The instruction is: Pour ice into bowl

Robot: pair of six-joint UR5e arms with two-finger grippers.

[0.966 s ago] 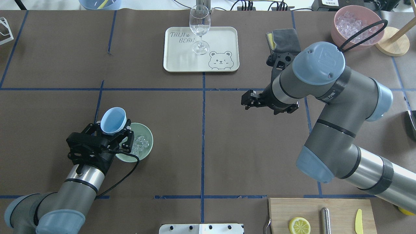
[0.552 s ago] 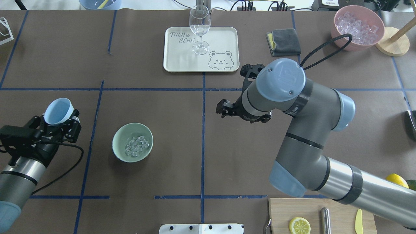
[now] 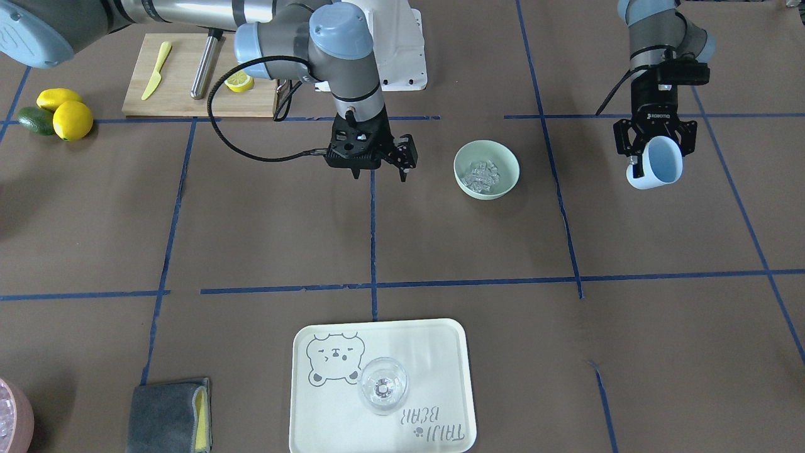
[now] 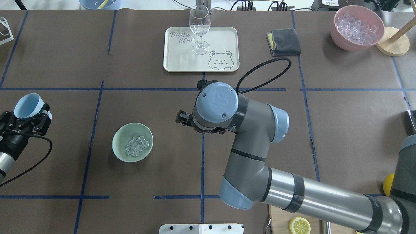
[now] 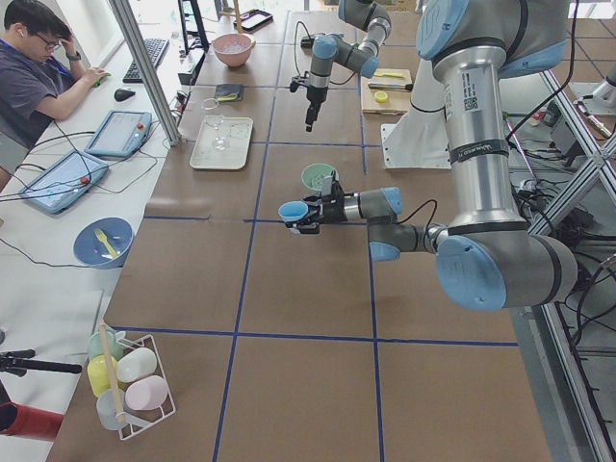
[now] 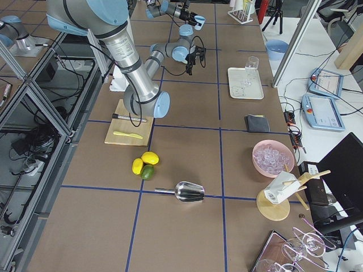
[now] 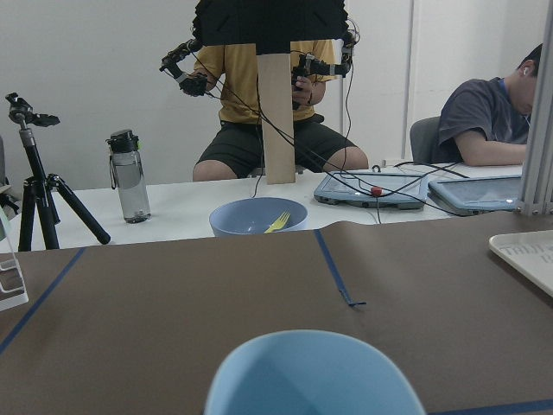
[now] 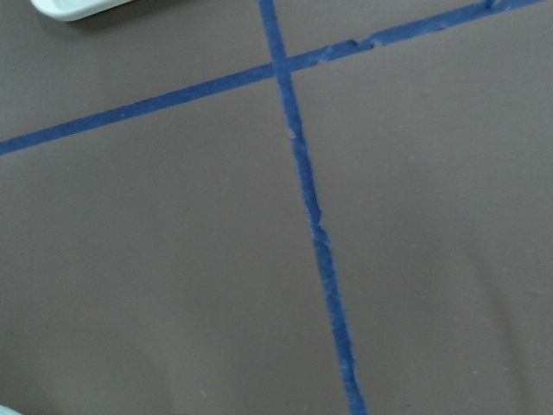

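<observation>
The mint-green bowl (image 4: pixel 117 147) (image 3: pixel 506 180) stands on the brown table left of centre, with the ice (image 4: pixel 136 145) (image 3: pixel 479 174) heaped inside it. My left gripper (image 4: pixel 28 113) (image 3: pixel 654 151) is shut on a light blue cup (image 4: pixel 26 106) (image 3: pixel 658 165) (image 5: pixel 294 211), held off to the bowl's left, well apart from it. The cup's rim (image 7: pixel 315 372) fills the bottom of the left wrist view, and I see no cubes in it. My right gripper (image 3: pixel 404 160) (image 4: pixel 179 117) hangs open and empty to the bowl's right, above a blue tape line.
A cream tray (image 4: pixel 221 35) with a wine glass (image 4: pixel 199 26) sits at the far middle. A grey cloth (image 4: pixel 283 41) and a pink container (image 4: pixel 357 26) of clear cubes are far right. A cutting board (image 3: pixel 182 94), lemons (image 3: pixel 72 119) and people (image 7: pixel 259 95) are nearby.
My left arm has carried the blue cup away from above the bowl, out to the bowl's left. The right arm has swung left from the far right to the table's middle.
</observation>
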